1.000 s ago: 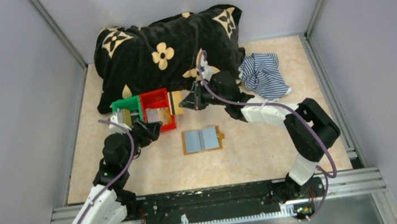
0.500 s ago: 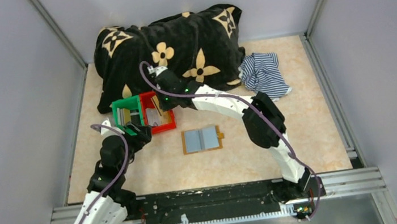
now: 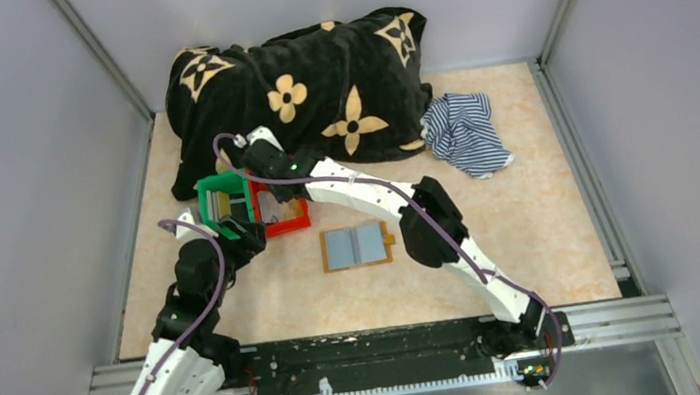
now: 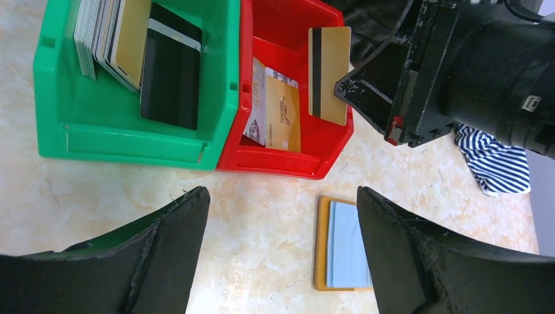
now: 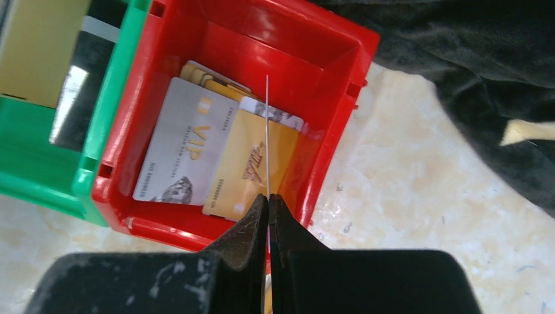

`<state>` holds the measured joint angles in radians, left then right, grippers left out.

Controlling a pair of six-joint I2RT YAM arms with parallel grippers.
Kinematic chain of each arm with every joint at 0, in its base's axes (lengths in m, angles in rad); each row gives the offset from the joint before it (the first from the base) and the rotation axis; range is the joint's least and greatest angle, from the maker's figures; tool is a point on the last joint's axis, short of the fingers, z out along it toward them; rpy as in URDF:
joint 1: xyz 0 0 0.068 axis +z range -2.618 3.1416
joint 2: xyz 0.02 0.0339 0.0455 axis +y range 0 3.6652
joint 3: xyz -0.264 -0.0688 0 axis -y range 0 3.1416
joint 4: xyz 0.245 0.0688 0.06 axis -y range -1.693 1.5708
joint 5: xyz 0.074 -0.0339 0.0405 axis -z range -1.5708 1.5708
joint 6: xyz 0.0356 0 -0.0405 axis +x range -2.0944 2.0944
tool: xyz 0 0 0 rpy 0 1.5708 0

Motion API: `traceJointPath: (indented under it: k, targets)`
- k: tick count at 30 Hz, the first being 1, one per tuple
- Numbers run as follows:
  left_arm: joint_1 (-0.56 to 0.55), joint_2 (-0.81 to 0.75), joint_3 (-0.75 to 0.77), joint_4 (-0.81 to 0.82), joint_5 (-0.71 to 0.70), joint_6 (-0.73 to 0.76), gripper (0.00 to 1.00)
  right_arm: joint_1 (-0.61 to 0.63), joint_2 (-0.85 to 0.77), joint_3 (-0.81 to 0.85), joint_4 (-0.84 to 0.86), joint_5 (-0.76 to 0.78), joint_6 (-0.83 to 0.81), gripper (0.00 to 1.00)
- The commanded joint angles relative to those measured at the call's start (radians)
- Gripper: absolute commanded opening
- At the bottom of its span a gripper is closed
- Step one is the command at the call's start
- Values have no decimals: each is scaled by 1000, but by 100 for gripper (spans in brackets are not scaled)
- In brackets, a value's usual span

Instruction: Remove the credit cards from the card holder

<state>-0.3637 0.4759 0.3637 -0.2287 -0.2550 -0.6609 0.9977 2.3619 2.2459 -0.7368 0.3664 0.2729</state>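
The card holder (image 3: 357, 246) lies open on the table, tan with grey-blue panels; it also shows in the left wrist view (image 4: 340, 245). My right gripper (image 5: 268, 199) is shut on a yellowish credit card (image 4: 329, 75) with a dark stripe and holds it upright over the red bin (image 3: 290, 220); it is seen edge-on in the right wrist view (image 5: 267, 131). A whitish card (image 5: 180, 150) and a yellowish card (image 5: 249, 170) lie in the red bin (image 5: 288, 26). My left gripper (image 4: 281, 196) is open and empty, just in front of the bins.
A green bin (image 3: 219, 188) with several upright cards (image 4: 114, 36) stands against the red bin's left side. A black flowered blanket (image 3: 302, 82) lies behind the bins. A striped blue-white cloth (image 3: 464, 131) lies at the back right.
My right arm has swung left with the card, from beside the red bin to above it. My left gripper has drawn back a little from the bins.
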Motion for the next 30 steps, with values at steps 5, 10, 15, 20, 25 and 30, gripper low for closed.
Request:
traceJointPath:
  k: [5, 10, 15, 20, 25, 30]
  targets:
    - [5, -27, 33, -27, 13, -8, 88, 22, 67, 95, -77, 119, -32, 0]
    - [4, -27, 27, -34, 15, -11, 88, 29, 106, 122, -93, 105, -32, 0]
    - [5, -24, 23, -29, 20, -10, 88, 34, 112, 118, -84, 95, -32, 0]
    - [4, -15, 19, -22, 22, -6, 88, 45, 114, 119, -76, 81, -31, 0]
    - [4, -7, 12, -14, 29, -6, 88, 55, 106, 121, -67, 66, -30, 3]
    - [5, -6, 6, -14, 31, -6, 88, 59, 75, 96, -34, 36, -28, 18]
